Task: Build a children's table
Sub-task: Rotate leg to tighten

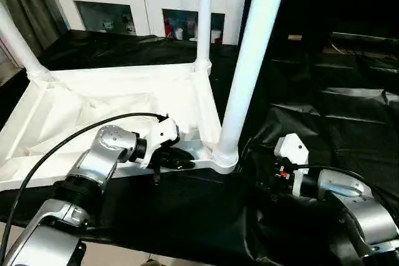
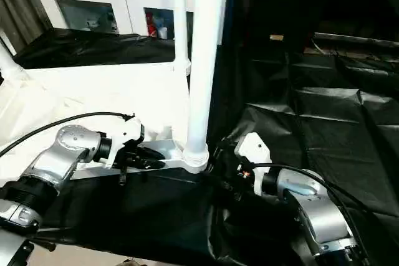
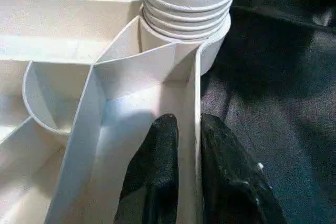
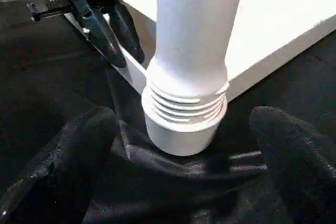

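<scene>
The white table top (image 1: 112, 110) lies underside up on black sheeting (image 1: 349, 110), with legs standing in its corner sockets. The left gripper (image 3: 184, 145) is clenched on the top's near rim wall, just left of the near right leg (image 1: 249, 60). The right gripper (image 4: 184, 129) is released, its jaws spread wide either side of that leg's threaded base, not touching.

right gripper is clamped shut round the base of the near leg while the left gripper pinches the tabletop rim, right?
Not quite: the right gripper is wide open, its fingers apart on either side of the near leg, touching nothing, as the right wrist view shows. The left gripper does pinch the tabletop rim.
</scene>
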Available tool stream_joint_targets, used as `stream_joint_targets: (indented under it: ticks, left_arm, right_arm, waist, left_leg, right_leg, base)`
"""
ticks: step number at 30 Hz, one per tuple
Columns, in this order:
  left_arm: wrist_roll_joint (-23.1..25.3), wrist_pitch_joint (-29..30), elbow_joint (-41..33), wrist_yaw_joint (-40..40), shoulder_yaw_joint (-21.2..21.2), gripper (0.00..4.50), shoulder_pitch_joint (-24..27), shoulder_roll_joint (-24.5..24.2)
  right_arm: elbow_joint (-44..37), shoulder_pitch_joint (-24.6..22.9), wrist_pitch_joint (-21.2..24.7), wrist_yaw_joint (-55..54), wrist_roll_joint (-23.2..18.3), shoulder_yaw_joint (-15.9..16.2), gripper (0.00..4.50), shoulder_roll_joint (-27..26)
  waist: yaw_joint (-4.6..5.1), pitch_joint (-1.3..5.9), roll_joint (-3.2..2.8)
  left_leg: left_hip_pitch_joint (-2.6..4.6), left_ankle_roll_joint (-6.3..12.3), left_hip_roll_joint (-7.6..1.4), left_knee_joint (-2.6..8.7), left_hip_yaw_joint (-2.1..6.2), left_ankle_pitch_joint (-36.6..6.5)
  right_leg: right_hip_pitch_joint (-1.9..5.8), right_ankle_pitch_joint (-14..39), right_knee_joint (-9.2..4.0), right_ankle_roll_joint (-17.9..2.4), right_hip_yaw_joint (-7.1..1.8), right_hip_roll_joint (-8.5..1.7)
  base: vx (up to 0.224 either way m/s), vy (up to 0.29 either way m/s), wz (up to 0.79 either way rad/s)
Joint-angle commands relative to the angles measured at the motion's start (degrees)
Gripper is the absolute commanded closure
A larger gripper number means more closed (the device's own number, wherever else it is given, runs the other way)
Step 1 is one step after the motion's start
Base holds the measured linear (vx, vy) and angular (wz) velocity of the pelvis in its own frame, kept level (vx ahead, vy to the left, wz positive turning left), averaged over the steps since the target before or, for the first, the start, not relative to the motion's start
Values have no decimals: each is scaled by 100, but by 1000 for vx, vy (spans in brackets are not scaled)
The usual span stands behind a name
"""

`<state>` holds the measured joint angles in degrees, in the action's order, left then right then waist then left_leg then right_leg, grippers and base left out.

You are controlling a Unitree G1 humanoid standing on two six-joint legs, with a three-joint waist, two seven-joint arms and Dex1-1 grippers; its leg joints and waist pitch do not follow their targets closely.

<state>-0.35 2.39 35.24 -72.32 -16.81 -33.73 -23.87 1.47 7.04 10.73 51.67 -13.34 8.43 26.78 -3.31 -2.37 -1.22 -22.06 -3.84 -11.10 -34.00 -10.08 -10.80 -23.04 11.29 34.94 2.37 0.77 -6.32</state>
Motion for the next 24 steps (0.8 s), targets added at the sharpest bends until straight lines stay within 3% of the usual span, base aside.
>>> stream_joint_targets:
  ticks: [1,7,12,24]
  left_arm:
    - [105,90,0,1,-35,396,53,-130]
    - [180,181,-67,-77,-125,447,75,-251]
    - [131,228,-167,-138,-122,447,119,-268]
    - [-15,381,-572,-373,-306,447,241,-148]
  right_arm:
    - [89,144,-59,9,29,26,0,-20]
    - [175,234,-88,16,44,82,0,-94]
    - [415,428,-162,20,123,162,0,-203]
    - [1045,915,-309,6,288,358,0,-490]
  waist:
    - [-18,320,86]
    - [-14,319,99]
    - [8,326,79]
    - [-30,357,82]
  left_leg:
    - [72,286,-117,440,-18,-1197]
    - [73,304,-114,435,-21,-1151]
    - [77,256,-115,437,-15,-1160]
    - [101,434,-112,382,-42,-774]
  right_leg:
    - [233,767,-391,-1385,-62,-88]
    - [233,725,-380,-1419,-60,-84]
    - [232,690,-370,-1474,-53,-83]
    - [245,54,-294,-1661,-48,-65]
  base:
    - [0,0,0]
    - [0,0,0]
    - [0,0,0]
    - [0,0,0]
